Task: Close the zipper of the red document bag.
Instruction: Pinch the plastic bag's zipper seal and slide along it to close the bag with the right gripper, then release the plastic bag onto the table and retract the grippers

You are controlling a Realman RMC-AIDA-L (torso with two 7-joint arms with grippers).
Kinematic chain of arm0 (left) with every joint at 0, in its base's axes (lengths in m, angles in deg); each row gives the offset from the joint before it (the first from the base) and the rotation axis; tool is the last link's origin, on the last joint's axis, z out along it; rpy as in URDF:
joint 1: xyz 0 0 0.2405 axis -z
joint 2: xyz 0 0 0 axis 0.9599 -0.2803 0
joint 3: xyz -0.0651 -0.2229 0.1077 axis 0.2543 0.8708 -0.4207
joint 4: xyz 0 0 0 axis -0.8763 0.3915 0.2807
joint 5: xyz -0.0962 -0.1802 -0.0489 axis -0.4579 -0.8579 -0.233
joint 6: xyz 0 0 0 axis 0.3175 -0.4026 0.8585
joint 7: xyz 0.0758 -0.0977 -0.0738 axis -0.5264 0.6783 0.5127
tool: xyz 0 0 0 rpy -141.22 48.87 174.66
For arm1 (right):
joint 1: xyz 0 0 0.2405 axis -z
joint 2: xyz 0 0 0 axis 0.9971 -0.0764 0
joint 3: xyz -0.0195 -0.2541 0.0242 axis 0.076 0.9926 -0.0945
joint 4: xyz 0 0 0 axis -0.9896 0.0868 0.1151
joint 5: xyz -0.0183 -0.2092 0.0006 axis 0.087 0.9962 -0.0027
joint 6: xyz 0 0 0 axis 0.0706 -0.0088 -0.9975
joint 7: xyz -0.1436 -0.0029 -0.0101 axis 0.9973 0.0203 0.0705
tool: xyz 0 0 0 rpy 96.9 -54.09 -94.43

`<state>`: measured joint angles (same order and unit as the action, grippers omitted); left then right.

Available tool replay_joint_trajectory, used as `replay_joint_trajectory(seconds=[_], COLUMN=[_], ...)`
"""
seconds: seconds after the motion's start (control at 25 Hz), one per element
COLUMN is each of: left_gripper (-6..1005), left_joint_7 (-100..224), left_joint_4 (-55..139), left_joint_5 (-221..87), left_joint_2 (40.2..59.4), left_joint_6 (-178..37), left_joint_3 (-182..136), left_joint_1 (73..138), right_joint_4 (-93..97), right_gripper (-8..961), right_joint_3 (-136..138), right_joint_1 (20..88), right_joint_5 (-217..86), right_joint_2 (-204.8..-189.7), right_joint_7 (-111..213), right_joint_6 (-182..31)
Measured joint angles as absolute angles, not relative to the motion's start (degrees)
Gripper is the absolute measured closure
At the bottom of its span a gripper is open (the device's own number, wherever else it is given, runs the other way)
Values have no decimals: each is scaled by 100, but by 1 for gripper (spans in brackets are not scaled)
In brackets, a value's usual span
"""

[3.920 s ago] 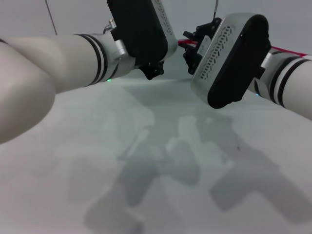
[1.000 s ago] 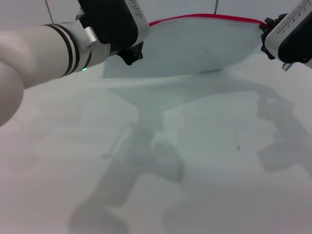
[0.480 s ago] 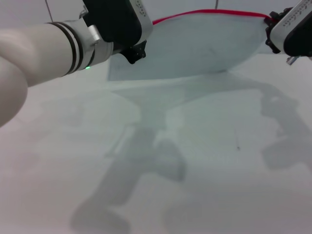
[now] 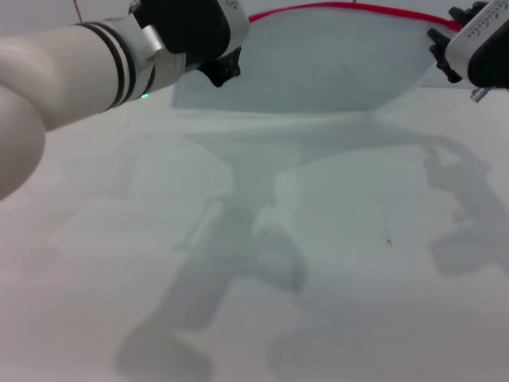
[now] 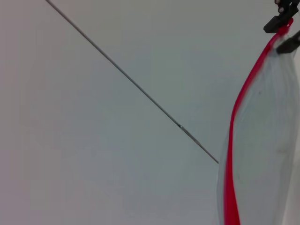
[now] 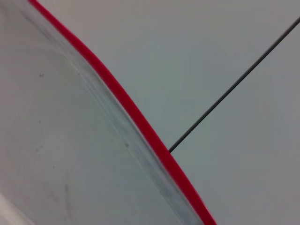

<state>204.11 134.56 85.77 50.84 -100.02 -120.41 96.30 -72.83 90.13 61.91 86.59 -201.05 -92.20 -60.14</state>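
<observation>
The red document bag (image 4: 318, 64), a translucent pale pouch, hangs above the table, stretched between both grippers. Its zipper (image 4: 398, 12) is a thin red strip arching along the top edge. My left gripper (image 4: 221, 68) covers the bag's left end and is shut on it. My right gripper (image 4: 445, 40) is at the right end of the red strip. In the left wrist view the zipper (image 5: 236, 122) runs up to the right gripper's dark fingertips (image 5: 282, 21), opening around the strip. The right wrist view shows the zipper (image 6: 126, 105) crossing diagonally above the pouch's wall (image 6: 56, 140).
The white table (image 4: 334, 263) lies below, bearing the shadows of the arms and the bag. A thin dark seam (image 5: 131, 82) runs across the pale wall behind the bag.
The grippers, close together at first, have spread apart along the red strip. Over the last second both grippers and the bag have risen a little.
</observation>
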Motion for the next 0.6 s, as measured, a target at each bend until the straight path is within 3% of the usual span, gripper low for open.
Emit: replay_joint_trajectory(seconds=[0.08,0.32,0.6], left_gripper=[887,868,599], left_joint_7=[20411,20420,20458], left_joint_4=[13390,13160,13128], left_joint_5=[8577,8576,8575], left_joint_2=[5086,5100,5107], left_joint_6=[-9920,-9643,-9546], left_joint_3=[-12041,-12092,-12103], left_joint_1=[9671,9801,9802], right_joint_4=[-7283,-7287,-7494], right_gripper=[698,520,485], right_joint_3=[9011,9004,9142], right_joint_1=[6191,6211,6680], right_joint_5=[8657,8654,8639], right_joint_2=[-20105,-20104,-20109], right_joint_7=[-9249,-9398,-9506], right_joint_6=[-6015,-6112,-6955])
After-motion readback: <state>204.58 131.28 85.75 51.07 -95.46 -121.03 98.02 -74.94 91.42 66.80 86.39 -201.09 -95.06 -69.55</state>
